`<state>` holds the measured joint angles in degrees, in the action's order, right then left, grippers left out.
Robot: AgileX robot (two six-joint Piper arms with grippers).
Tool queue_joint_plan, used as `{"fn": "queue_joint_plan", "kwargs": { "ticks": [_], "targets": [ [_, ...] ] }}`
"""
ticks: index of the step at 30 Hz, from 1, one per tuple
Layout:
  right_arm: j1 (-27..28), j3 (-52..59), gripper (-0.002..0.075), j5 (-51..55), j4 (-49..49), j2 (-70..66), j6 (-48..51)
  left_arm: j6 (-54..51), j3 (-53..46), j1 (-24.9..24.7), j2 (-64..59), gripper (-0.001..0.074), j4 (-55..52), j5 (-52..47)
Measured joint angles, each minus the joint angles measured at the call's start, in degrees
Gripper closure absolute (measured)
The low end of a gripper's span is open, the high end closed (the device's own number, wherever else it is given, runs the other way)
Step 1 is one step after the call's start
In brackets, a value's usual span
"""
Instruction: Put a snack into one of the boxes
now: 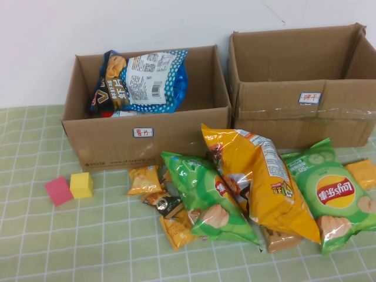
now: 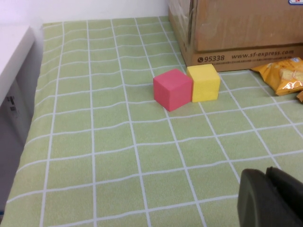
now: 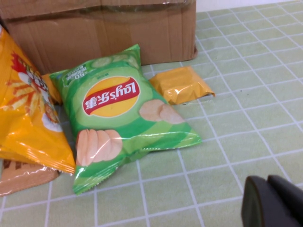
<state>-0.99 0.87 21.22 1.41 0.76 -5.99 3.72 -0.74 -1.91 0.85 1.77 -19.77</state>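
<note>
Two brown cardboard boxes stand at the back of the table. The left box (image 1: 106,138) holds a blue and white snack bag (image 1: 144,79). The taped right box (image 1: 276,111) looks empty inside. In front of them lie a yellow-orange bag (image 1: 264,182), two green Lay's bags (image 1: 205,197) (image 1: 335,194) and several small orange packets (image 1: 144,179). Neither arm shows in the high view. My left gripper (image 2: 266,176) hangs shut and empty over bare cloth, near the cubes. My right gripper (image 3: 266,182) is shut and empty, a short way from the green Lay's bag (image 3: 113,118).
A pink cube (image 1: 59,191) and a yellow cube (image 1: 81,184) sit touching at the front left of the left box. A green checked cloth (image 1: 70,247) covers the table. A white wall rises behind the boxes. An orange packet (image 3: 182,85) lies beside the right box.
</note>
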Motion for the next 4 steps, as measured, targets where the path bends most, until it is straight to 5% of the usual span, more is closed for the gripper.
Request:
{"fn": "queue_joint_plan", "kwargs": {
  "ticks": [4],
  "targets": [
    [0.0, 0.0, 0.0728, 0.0, 0.0, 0.0, 0.0, 0.0, 0.0, 0.0, 0.0, 0.0737, 0.03, 0.0]
  ]
}}
